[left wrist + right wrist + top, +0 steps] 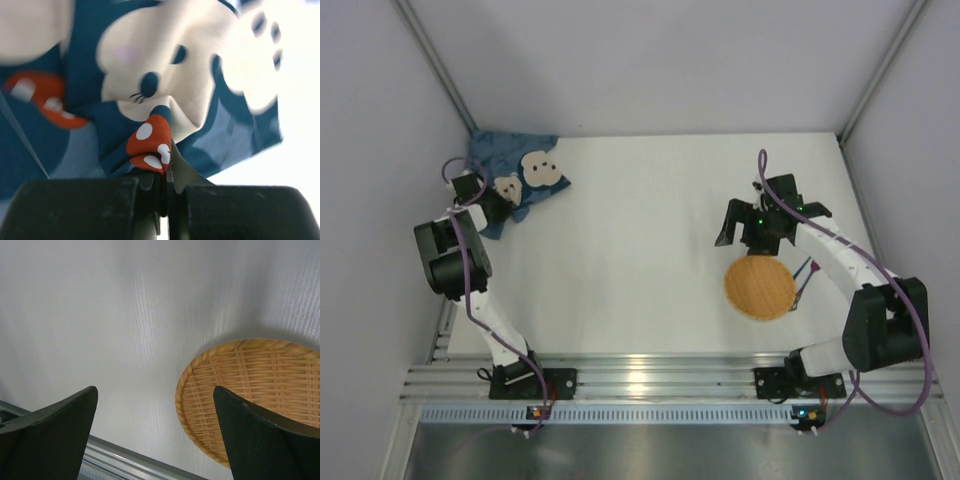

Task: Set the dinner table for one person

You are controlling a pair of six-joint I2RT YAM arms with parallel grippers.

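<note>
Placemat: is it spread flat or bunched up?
Bunched up. The placemat lies crumpled at the far-left corner of the dinner table, and the left gripper is shut on a pinched fold of it.

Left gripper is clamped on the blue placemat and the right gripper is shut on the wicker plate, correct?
Not quite. The right gripper is open, not shut on the wicker plate: the right wrist view shows its jaws wide apart, nothing between them. The left gripper is indeed clamped on the blue placemat.
</note>
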